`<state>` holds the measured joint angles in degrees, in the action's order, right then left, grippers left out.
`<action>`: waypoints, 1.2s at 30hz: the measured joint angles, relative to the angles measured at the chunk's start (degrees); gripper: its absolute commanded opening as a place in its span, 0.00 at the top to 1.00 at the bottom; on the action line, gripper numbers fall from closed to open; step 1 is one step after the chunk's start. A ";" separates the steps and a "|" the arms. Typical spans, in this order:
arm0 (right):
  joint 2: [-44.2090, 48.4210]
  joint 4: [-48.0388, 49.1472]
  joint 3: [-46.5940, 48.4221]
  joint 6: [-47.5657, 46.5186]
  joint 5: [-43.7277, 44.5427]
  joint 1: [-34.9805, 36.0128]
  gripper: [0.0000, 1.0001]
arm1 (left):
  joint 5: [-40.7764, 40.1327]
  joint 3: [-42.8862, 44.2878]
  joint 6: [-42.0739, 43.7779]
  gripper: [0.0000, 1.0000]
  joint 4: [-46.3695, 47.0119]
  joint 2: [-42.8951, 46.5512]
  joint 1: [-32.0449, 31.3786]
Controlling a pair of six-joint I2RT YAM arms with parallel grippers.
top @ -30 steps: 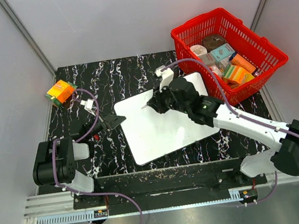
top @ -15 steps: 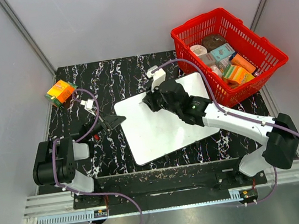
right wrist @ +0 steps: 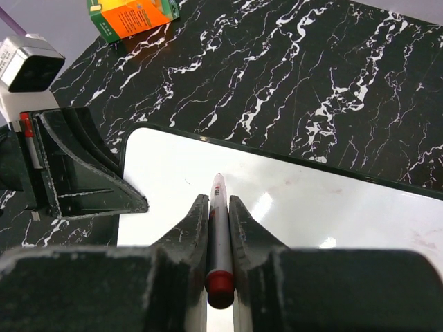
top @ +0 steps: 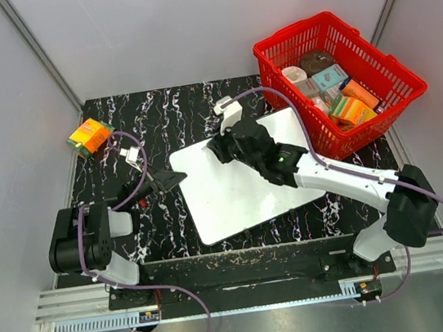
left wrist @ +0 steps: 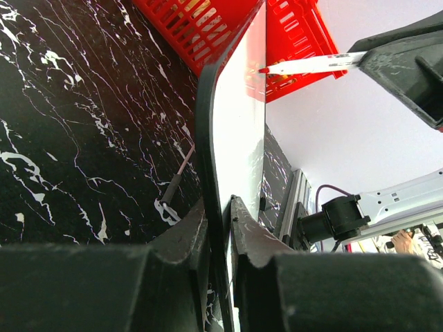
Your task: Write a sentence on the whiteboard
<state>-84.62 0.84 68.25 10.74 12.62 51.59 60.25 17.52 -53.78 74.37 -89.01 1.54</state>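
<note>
The whiteboard (top: pixel 242 192) is held up over the black marble table, and I see no red writing on it. My left gripper (top: pixel 175 176) is shut on the board's left edge; the left wrist view shows the fingers (left wrist: pixel 249 232) pinching the black rim of the board (left wrist: pixel 242 131). My right gripper (top: pixel 219 148) is shut on a white marker (right wrist: pixel 220 228) with a red end and holds it over the board's far left part (right wrist: pixel 311 207). The marker's red tip (left wrist: pixel 264 70) sits at or just above the board surface.
A red basket (top: pixel 383 114) full of boxes stands at the far right, next to the board's corner. An orange box (top: pixel 89 137) lies at the table's far left and also shows in the right wrist view (right wrist: pixel 131 14). The left gripper (right wrist: pixel 83 173) sits just left of the marker tip.
My right arm has moved a little left and farther away over the board with the marker. The left gripper and the board have not moved.
</note>
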 measured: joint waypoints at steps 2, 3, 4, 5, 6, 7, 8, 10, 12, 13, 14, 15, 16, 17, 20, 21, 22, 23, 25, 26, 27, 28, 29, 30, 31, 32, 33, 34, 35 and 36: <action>-0.81 0.24 0.00 0.00 0.00 0.02 1.00 | 0.00 0.00 0.02 1.00 0.00 0.00 -0.02; -1.22 0.28 0.00 0.00 0.00 0.02 1.00 | 0.00 0.00 0.00 1.00 0.02 0.00 -0.04; -1.60 0.31 0.00 0.00 -0.02 0.02 1.00 | 0.00 0.00 0.00 1.00 0.02 0.00 -0.04; -1.90 0.35 0.00 0.02 -0.04 0.02 1.00 | 0.00 0.00 0.02 1.00 0.04 0.00 -0.04; -2.12 0.48 0.00 0.02 -0.04 0.02 1.00 | -0.02 0.00 0.02 1.00 -0.09 0.00 -0.04; -2.29 0.66 0.00 0.04 -0.07 0.02 1.00 | -0.02 0.00 0.04 1.00 -0.15 0.00 -0.07; -2.36 0.85 0.00 0.04 -0.09 0.02 1.00 | 0.00 0.00 0.04 1.00 -0.20 0.00 -0.11; -2.36 1.07 0.00 0.07 -0.11 0.07 1.00 | 0.00 0.00 0.04 1.00 -0.17 0.00 -0.15; -2.36 1.09 0.00 0.13 -0.22 0.07 1.00 | 0.00 0.00 0.04 1.00 -0.17 0.00 -0.15; -2.36 1.09 0.00 0.15 -0.26 0.07 1.00 | 0.00 0.00 0.04 1.00 -0.17 0.00 -0.15; -2.36 1.07 0.00 0.20 -0.31 0.07 1.00 | 0.02 0.00 0.04 1.00 -0.17 0.00 -0.15; -2.36 1.07 0.00 0.22 -0.39 0.07 1.00 | 0.02 0.00 0.04 1.00 -0.15 0.00 -0.15; -2.36 1.07 0.00 0.24 -0.66 0.07 1.00 | 0.02 0.00 0.04 1.00 -0.15 0.00 -0.15; -2.36 1.05 0.00 0.35 -0.94 0.07 1.00 | 0.04 0.00 0.04 1.00 -0.13 0.00 -0.15; -2.36 1.01 -0.02 0.63 -1.86 0.07 1.00 | 0.09 0.00 0.04 1.00 -0.11 0.00 -0.15; -2.36 1.01 -0.07 0.79 -2.21 0.07 1.00 | 0.11 0.00 0.04 1.00 -0.11 0.00 -0.15; -2.36 1.03 -0.13 0.90 -2.58 0.07 1.00 | 0.11 0.00 0.04 1.00 -0.11 0.00 -0.15; -2.36 1.03 -0.26 1.07 -2.93 0.07 1.00 | 0.13 0.00 0.04 1.00 -0.11 0.00 -0.15; -2.36 1.03 -0.66 1.36 -3.39 0.07 1.00 | 0.11 0.00 0.07 1.00 -0.13 0.00 -0.15; -2.34 0.98 -0.76 1.55 -3.61 0.07 1.00 | 0.13 0.00 0.07 1.00 -0.13 -0.09 -0.15; -2.34 0.98 -0.83 1.70 -3.76 0.07 1.00 | 0.15 0.00 0.07 1.00 -0.15 -0.11 -0.15; -2.34 0.98 -0.90 1.77 -3.96 0.09 1.00 | 0.15 0.00 0.07 1.00 -0.15 -0.11 -0.15; -2.29 0.96 -1.01 1.92 -4.24 0.09 1.00 | 0.15 0.00 0.07 1.00 -0.13 -0.11 -0.15; -2.23 0.94 -1.18 2.05 -4.42 0.09 1.00 | 0.15 0.00 0.07 1.00 -0.15 -0.11 -0.15; -2.08 0.90 -1.42 2.14 -4.68 0.11 1.00 | 0.15 0.00 0.07 1.00 -0.15 -0.13 -0.15; -1.95 0.87 -1.66 2.21 -4.79 0.13 1.00 | 0.15 0.00 0.07 1.00 -0.15 -0.13 -0.15; -1.75 0.87 -1.97 2.32 -4.83 0.15 1.00 | 0.15 0.00 0.07 1.00 -0.15 -0.13 -0.15; -1.51 0.83 -2.27 2.40 -4.87 0.15 1.00 | 0.15 0.00 0.07 1.00 -0.15 -0.13 -0.15; -1.31 0.74 -2.49 2.43 -4.92 0.17 1.00 | 0.15 0.00 0.07 1.00 -0.15 -0.13 -0.15; -0.98 0.70 -2.86 2.47 -4.94 0.17 1.00 | 0.17 0.00 0.07 1.00 -0.15 -0.13 -0.15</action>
<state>-85.60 1.54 65.39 13.21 7.68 51.77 60.42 17.52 -53.71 74.22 -89.14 1.39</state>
